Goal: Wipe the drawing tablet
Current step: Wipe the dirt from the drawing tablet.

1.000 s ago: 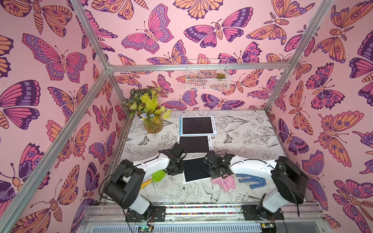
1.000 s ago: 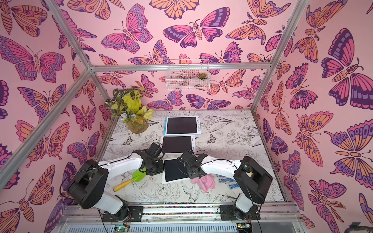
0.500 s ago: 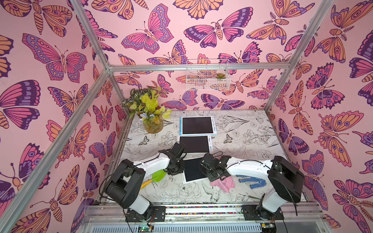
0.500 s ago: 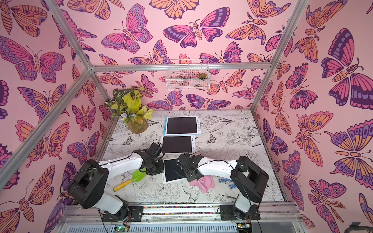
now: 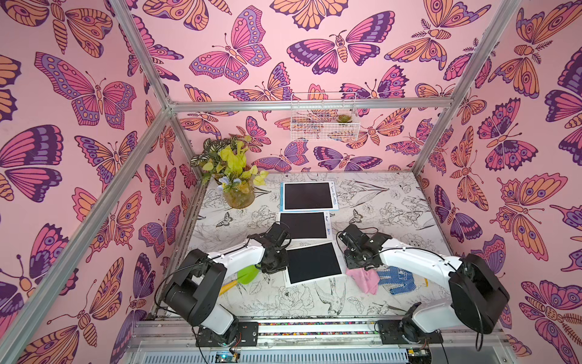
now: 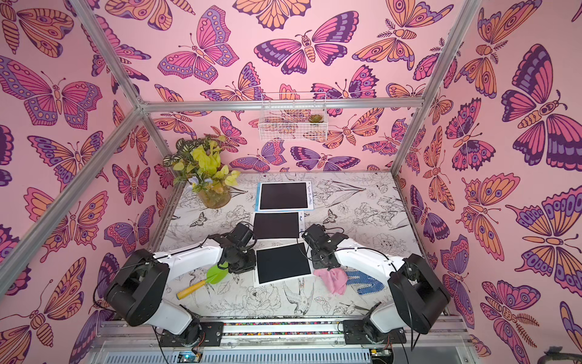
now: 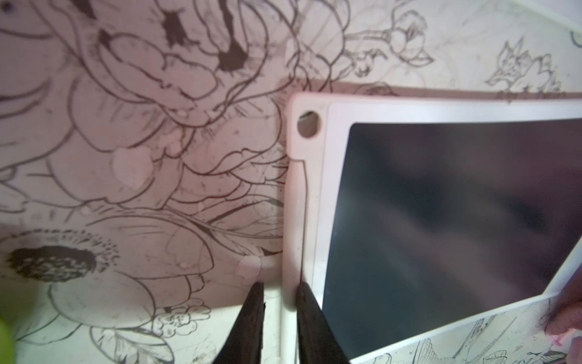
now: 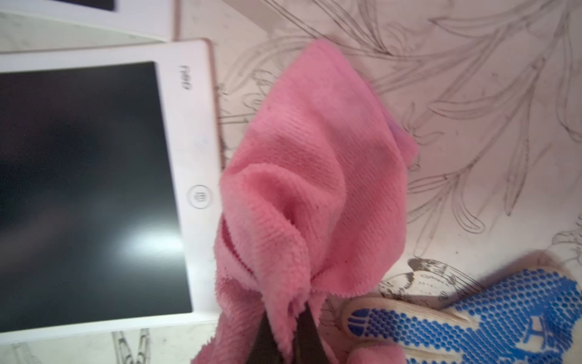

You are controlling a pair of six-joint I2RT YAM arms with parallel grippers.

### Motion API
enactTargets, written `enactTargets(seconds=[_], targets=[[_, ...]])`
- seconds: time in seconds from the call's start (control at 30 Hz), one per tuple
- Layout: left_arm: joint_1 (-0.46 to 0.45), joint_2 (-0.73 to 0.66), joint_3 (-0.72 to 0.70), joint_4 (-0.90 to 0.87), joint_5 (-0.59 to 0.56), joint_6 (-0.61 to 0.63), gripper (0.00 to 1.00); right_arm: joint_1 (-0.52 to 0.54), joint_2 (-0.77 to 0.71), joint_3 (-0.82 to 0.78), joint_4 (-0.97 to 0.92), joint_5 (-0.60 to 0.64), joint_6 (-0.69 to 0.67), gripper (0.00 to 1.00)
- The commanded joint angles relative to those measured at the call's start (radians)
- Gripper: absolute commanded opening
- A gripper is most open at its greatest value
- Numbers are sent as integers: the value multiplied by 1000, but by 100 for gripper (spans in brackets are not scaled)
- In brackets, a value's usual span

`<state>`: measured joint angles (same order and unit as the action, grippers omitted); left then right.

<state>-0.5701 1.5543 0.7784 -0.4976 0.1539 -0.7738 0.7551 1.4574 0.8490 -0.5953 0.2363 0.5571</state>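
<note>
Pinching the pink cloth (image 8: 315,164) tightly, your right gripper (image 8: 285,315) hung just beside the drawing tablet (image 5: 313,263), which lay front-centre on the table (image 5: 393,201); your left gripper (image 7: 278,291), narrowly parted, stood astride its opposite edge, not gripping it.

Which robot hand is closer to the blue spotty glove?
The right. The right gripper, shut on the pink cloth, hangs just beside the blue glove. The left gripper stands part open at the far edge of the nearest tablet, a whole tablet away.
</note>
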Motion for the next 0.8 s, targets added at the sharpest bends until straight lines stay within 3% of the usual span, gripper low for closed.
enactTargets(seconds=[0.0, 0.17, 0.27, 0.37, 0.5, 0.67, 0.77], targets=[[-7, 98, -96, -42, -32, 15, 23, 91, 61, 57, 193, 0, -50, 0], [-5, 102, -105, -22, -11, 16, 23, 249, 276, 209, 280, -86, -82, 0], [-4, 98, -107, -12, -4, 19, 23, 312, 307, 206, 413, -150, -62, 0], [-3, 99, -106, -7, 1, 18, 23, 294, 294, 112, 609, -174, 5, 0], [-3, 101, -109, -8, 2, 15, 23, 202, 261, 7, 679, -166, 32, 0], [-1, 97, -118, -8, -4, 10, 23, 145, 172, -116, 647, -65, -72, 0], [-1, 105, -116, -8, -3, 11, 23, 188, 174, -131, 722, -123, -132, 0]])
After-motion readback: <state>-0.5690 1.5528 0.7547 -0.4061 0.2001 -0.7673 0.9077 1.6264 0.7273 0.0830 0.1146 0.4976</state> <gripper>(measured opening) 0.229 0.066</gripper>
